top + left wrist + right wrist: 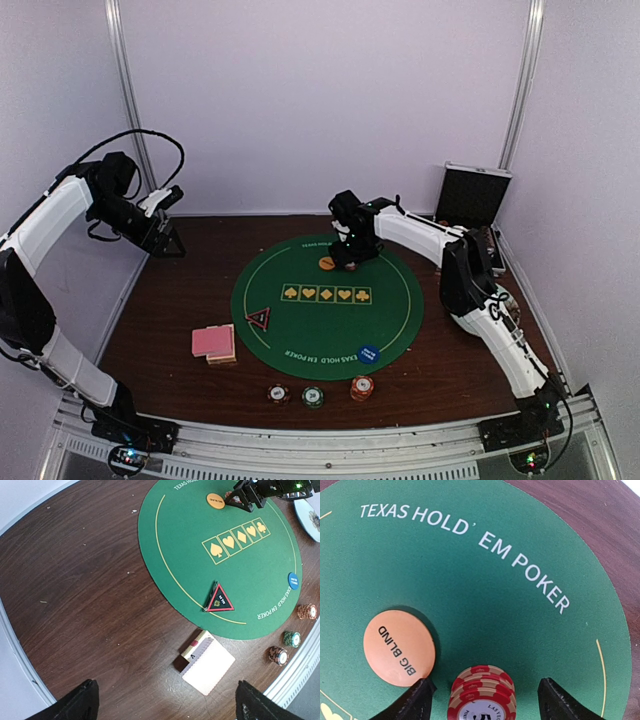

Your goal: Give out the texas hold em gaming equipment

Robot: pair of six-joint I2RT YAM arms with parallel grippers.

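A short stack of red striped poker chips (482, 695) stands on the green mat (485, 580) between the fingers of my right gripper (482, 707), which is open with a gap on each side. It is at the mat's far side (345, 258), next to an orange BIG BLIND disc (399, 647). My left gripper (167, 707) is open and empty, held high at the far left (165, 235). Pink-backed cards (213, 343) lie left of the mat. A blue SMALL BLIND disc (368, 353) lies on the mat's near edge. Three chip stacks (313, 397) stand by the front edge.
A red-and-black triangular marker (258, 320) lies on the mat's left side. The black-and-silver case (472, 195) stands open at the back right. A pale plate (309, 515) lies near it. Five yellow card spots (327, 294) mark the mat's middle.
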